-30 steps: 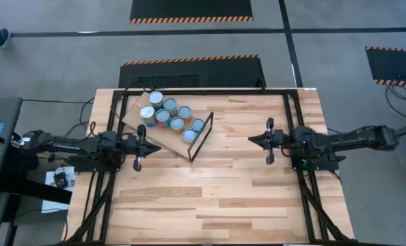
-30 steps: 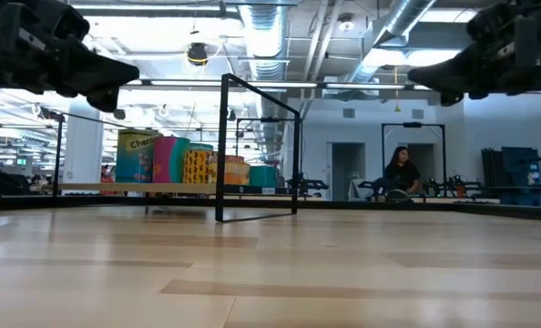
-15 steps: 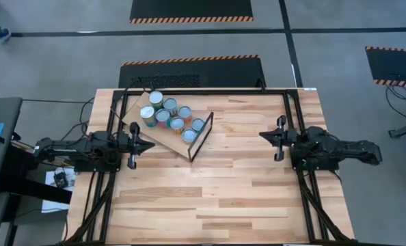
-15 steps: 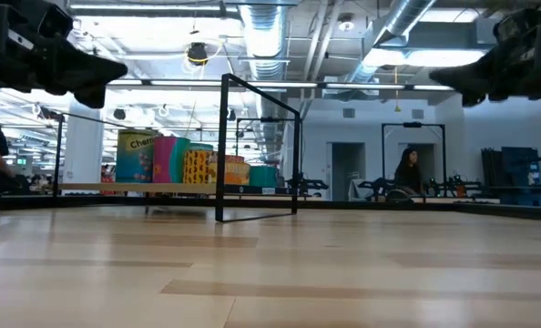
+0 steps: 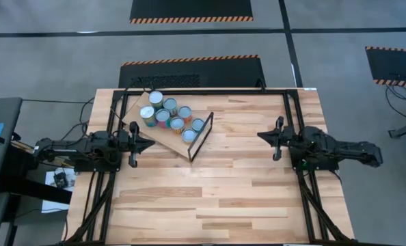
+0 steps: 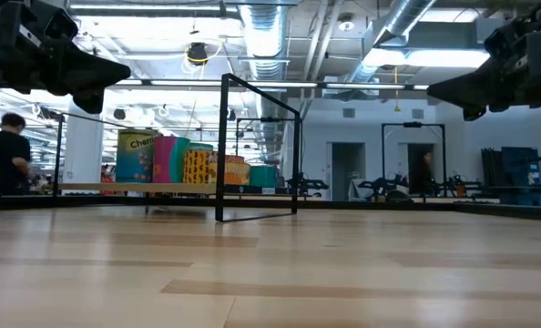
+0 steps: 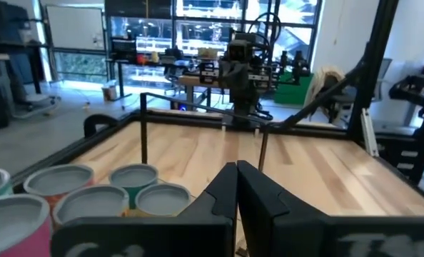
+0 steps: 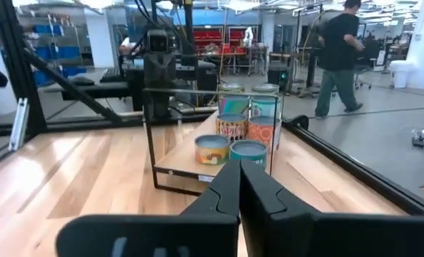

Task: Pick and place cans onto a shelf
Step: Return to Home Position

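Observation:
Several cans [image 5: 169, 115] stand upright on their bases in a cluster on the tilted light-wood shelf [image 5: 160, 139] at the table's far left. The shelf's black frame [image 5: 201, 135] stands at its right end. My left gripper [image 5: 152, 141] is shut and empty, above the table just left of the shelf's near edge. My right gripper [image 5: 259, 135] is shut and empty at the table's right, pointing toward the shelf. The cans also show in the low view [image 6: 166, 159], the left wrist view [image 7: 91, 200] and the right wrist view [image 8: 240, 132].
Black rails [image 5: 295, 123] run along the table's sides and far edge. The planked tabletop [image 5: 217, 184] stretches between the arms and toward the near edge. A person [image 8: 337, 57] moves in the room beyond the table.
Both arms have drawn back from the table's middle: my left gripper toward the left edge, my right gripper toward the right edge, each a little toward the far edge. Both stay shut. The cans and shelf have not moved.

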Action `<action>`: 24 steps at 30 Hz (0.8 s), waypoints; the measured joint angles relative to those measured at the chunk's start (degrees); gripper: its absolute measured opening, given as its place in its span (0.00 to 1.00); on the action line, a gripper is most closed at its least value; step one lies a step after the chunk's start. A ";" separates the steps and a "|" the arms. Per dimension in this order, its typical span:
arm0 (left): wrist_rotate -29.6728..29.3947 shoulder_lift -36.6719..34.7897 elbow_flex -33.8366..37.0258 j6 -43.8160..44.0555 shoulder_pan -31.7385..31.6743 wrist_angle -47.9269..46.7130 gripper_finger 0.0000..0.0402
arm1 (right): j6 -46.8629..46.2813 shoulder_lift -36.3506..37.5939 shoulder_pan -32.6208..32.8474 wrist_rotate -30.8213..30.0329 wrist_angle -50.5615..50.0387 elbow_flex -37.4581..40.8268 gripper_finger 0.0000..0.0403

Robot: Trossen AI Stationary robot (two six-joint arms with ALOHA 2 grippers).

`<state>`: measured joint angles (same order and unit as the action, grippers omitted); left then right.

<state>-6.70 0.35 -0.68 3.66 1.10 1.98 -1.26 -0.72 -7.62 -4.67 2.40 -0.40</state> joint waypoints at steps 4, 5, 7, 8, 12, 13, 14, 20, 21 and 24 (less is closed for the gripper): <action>0.00 0.02 0.02 1.50 -0.02 0.00 0.00 | 1.21 -1.06 0.00 -0.04 -0.23 0.02 0.07; -0.02 0.02 0.01 1.34 -0.02 0.00 0.00 | 1.31 -1.44 0.00 -0.07 -0.25 0.02 0.07; -0.51 0.02 0.01 1.36 0.00 0.07 0.00 | 1.29 -2.39 -0.04 -0.17 -0.36 0.04 0.07; -1.11 0.02 -0.01 1.58 0.00 0.16 0.00 | 1.50 -2.90 -0.04 -0.17 -0.40 0.04 0.07; -3.29 0.02 0.00 1.84 -0.02 0.52 0.00 | 1.27 -5.48 -0.02 -0.17 -0.53 0.04 0.07; -3.26 0.02 0.02 1.84 -0.02 0.52 0.00 | 1.26 -6.09 -0.02 -0.10 -0.67 0.04 0.07; -3.10 0.02 0.02 1.64 -0.02 0.50 0.00 | 1.27 -6.69 -0.02 0.00 -0.68 0.04 0.06; -2.78 0.02 0.00 0.67 -0.02 0.48 0.00 | 1.25 -8.80 -0.02 0.02 -0.66 0.07 0.06; -2.78 0.02 0.02 0.68 -0.02 0.48 0.00 | 1.25 -8.98 -0.02 0.02 -0.64 0.07 0.06; -2.75 0.02 0.01 0.35 -0.02 0.48 0.00 | 1.25 -9.07 -0.02 0.04 -0.64 0.09 0.07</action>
<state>-9.45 0.36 -0.67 4.00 1.08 2.46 -0.01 -9.79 -7.64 -4.62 1.76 -0.32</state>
